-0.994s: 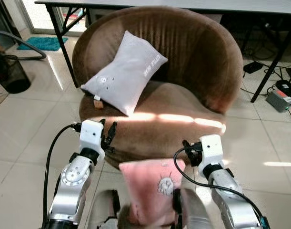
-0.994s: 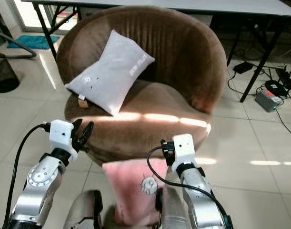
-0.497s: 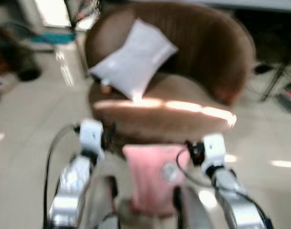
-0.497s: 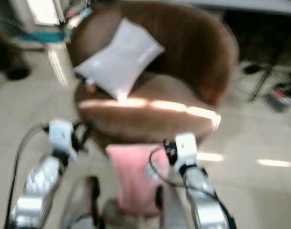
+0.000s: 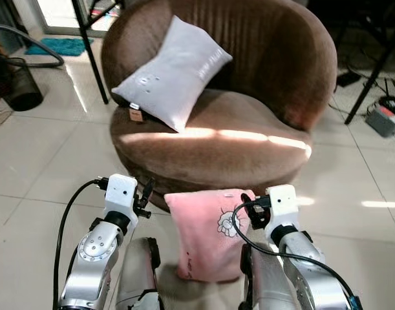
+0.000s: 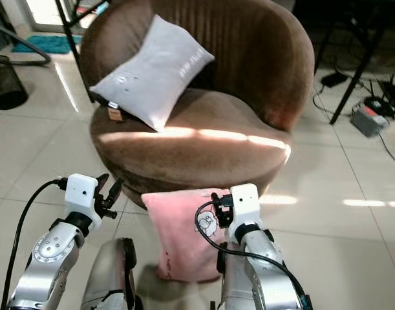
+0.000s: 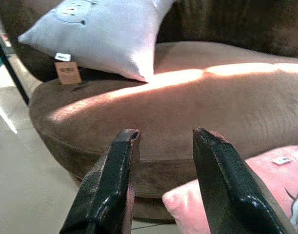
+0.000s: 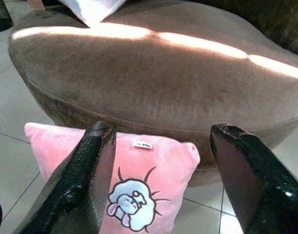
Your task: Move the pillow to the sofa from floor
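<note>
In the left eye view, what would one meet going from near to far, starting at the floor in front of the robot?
Pink pillow on the floor → brown sofa seat → grey pillow leaning on the sofa's backrest.

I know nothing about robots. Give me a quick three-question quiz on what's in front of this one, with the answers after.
1. True or false: the pink pillow already lies on the seat of the brown sofa.
2. Which pillow rests on the sofa? A) grey pillow B) pink pillow C) both
3. Fill in: the right claw is ____, its fingers spread in front of the pink pillow.

Key
1. False. It stands on the tiled floor, propped against the sofa's front.
2. A. It leans against the backrest.
3. Open. The left claw is open too, beside the pink pillow.
</note>
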